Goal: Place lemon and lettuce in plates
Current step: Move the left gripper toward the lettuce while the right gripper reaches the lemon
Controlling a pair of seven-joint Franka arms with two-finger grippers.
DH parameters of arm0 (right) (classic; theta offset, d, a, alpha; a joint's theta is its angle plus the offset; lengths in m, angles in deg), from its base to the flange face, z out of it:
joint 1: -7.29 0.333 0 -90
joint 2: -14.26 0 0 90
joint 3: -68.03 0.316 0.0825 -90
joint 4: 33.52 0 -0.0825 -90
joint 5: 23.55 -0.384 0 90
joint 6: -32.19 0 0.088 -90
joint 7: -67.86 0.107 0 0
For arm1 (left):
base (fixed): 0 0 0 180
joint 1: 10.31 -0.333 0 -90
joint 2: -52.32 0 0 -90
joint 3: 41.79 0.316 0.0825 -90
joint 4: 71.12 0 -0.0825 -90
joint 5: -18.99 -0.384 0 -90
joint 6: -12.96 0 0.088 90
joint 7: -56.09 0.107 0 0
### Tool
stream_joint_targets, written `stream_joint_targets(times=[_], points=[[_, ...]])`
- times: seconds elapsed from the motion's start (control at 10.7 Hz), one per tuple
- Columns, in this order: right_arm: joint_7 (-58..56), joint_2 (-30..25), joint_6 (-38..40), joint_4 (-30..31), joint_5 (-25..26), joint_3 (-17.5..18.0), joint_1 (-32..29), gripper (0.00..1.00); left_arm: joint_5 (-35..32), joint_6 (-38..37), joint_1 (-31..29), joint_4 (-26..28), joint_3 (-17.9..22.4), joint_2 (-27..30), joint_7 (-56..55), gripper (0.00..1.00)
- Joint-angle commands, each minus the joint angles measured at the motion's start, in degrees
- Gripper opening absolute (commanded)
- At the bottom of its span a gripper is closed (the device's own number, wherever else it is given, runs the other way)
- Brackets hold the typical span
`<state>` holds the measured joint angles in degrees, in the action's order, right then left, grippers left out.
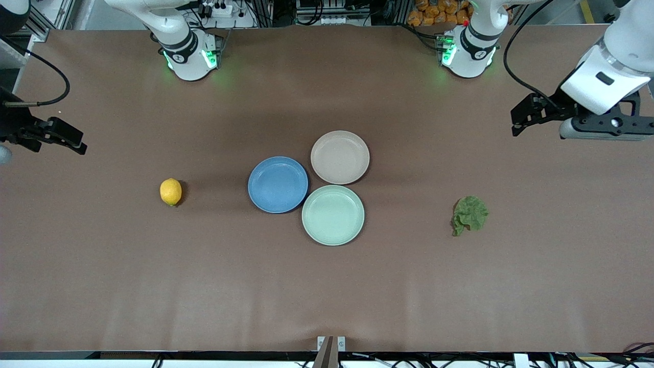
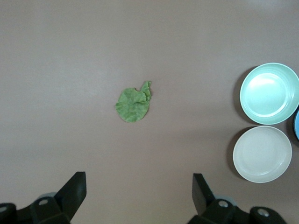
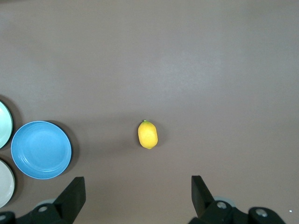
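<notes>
Nothing placed so far: the lemon (image 1: 170,191) sits on the bare table toward the right arm's end, the lettuce (image 1: 470,214) toward the left arm's end, the blue plate (image 1: 278,184) and beige plate (image 1: 340,157) empty between them, touching a mint-green plate (image 1: 333,214). The left gripper (image 2: 135,191) and right gripper (image 3: 138,193) hang high, jaws wide, empty. No writing readable.

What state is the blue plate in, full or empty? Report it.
Empty. The blue plate shows only its bare surface; the lemon lies on the table toward the right arm's end, apart from it.
</notes>
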<state>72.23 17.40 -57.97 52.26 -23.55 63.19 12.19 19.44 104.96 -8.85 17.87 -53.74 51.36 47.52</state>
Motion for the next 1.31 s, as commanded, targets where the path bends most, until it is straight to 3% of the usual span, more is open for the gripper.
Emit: stream_joint_targets(times=[0.0,0.37,0.65,1.03,1.22], points=[[0.3,-0.8,0.9,-0.2,0.2,0.7,-0.8,1.00,-0.9,-0.5,1.3,-2.0,0.1,-4.5,0.3,1.00],[0.6,-0.8,2.4,0.2,-0.1,0.7,-0.5,1.00,-1.1,1.3,0.6,-1.3,0.2,-13.8,0.5,1.00],[0.9,-0.9,3.0,2.2,-0.2,0.7,-0.6,1.00,-8.5,9.7,0.3,2.0,0.1,-18.4,0.8,1.00],[0.3,-2.5,-4.8,12.6,-0.2,0.7,-0.9,1.00,-8.7,29.0,-3.8,14.5,0.2,-19.8,7.8,1.00],[0.2,-3.3,-11.2,19.0,-0.2,0.8,-1.4,1.00,-9.6,31.5,-4.2,14.6,0.3,-23.5,12.9,1.00]])
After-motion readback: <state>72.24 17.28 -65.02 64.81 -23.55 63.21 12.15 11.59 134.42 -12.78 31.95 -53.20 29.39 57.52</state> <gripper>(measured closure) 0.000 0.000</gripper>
